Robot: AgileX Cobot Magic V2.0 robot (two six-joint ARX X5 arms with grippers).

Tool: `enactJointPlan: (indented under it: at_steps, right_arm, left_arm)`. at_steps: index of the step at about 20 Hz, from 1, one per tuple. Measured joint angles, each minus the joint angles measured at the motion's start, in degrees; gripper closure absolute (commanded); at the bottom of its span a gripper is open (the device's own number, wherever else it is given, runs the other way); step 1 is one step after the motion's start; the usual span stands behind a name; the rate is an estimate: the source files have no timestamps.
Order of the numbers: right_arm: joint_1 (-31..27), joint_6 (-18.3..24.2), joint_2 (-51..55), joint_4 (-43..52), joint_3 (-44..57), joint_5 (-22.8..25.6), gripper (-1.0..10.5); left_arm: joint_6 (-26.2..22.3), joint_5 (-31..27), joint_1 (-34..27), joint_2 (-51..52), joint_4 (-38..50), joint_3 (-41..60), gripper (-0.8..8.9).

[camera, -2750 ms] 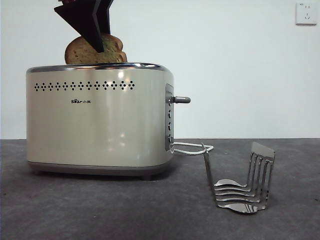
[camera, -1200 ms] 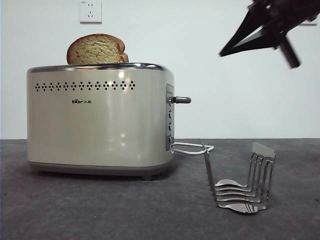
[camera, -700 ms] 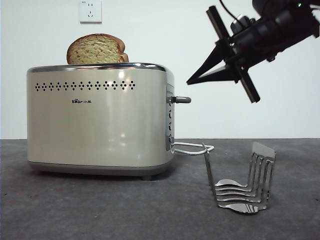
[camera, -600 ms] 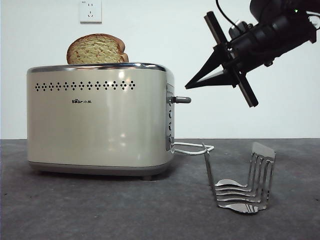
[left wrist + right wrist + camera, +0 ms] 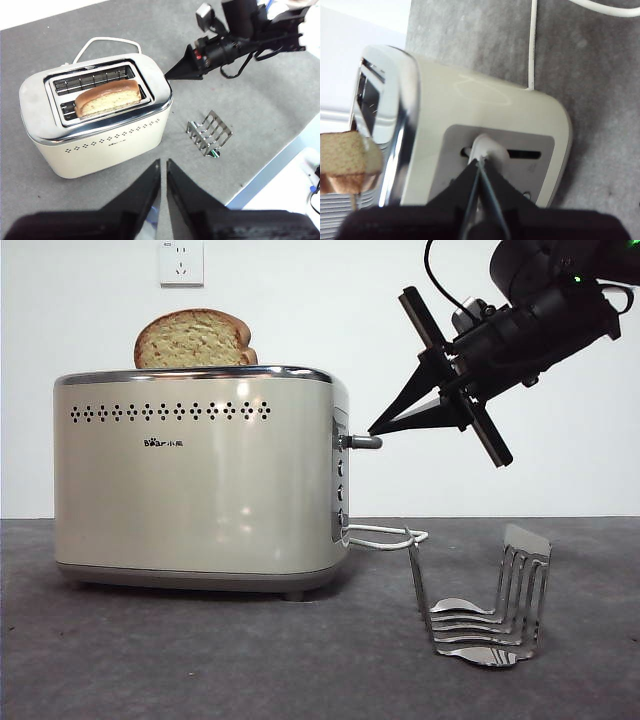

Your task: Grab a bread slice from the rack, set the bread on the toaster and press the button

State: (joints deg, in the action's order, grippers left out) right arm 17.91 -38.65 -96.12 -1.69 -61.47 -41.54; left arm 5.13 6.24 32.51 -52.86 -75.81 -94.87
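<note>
The cream toaster (image 5: 200,490) stands at the left, with the slice of bread (image 5: 195,338) upright in a top slot and sticking out. My right gripper (image 5: 375,430) comes in from the upper right, shut and empty, its tip just above the silver button (image 5: 362,441). In the right wrist view its tip (image 5: 479,165) sits at the button (image 5: 487,146) on the control panel. The silver rack (image 5: 485,610) stands empty at the right. My left gripper (image 5: 163,167) hovers high above the toaster (image 5: 100,142), shut and empty.
A white cable (image 5: 385,535) runs from behind the toaster across the table. A wall socket (image 5: 181,262) is on the back wall. The left wrist view shows the table's edge (image 5: 260,175) beyond the rack (image 5: 208,132).
The right gripper has come down and leftward from the upper right to the button. The gripper that was on the bread has left it; the bread stays in the toaster.
</note>
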Motion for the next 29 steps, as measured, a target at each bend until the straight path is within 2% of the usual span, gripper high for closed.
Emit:
enactJointPlan:
  at_steps: [2, 7, 11, 15, 22, 29]
  right_arm:
    - [0.2, -0.2, -1.1, 0.2, -0.1, 0.3, 9.5]
    - [0.3, -0.6, -2.4, 0.0, -0.6, 0.6, 9.5]
    - [0.3, -0.6, -5.8, -0.9, -0.8, 0.6, 9.5]
    - [0.3, -0.4, -6.6, -1.4, -1.0, 0.4, 9.5]
    - [0.4, -0.3, -7.0, -2.3, -1.4, 1.1, 9.5]
    - [0.5, 1.8, -8.9, -4.4, -2.2, 1.4, 9.5]
  left_arm:
    - [0.1, -0.7, 0.0, 0.1, 0.0, 0.0, 7.92]
    - [0.1, -7.3, 0.0, 0.1, 0.0, 0.0, 8.09]
    - [0.0, -8.1, 0.0, 0.1, 0.0, 0.0, 8.21]
    - [-0.3, -13.3, 0.0, 0.2, 0.0, 0.5, 8.22]
    - [-0.6, -13.7, 0.0, 0.6, 0.0, 7.0, 8.22]
    - [-0.6, -13.7, 0.0, 1.6, 0.0, 7.5, 8.21]
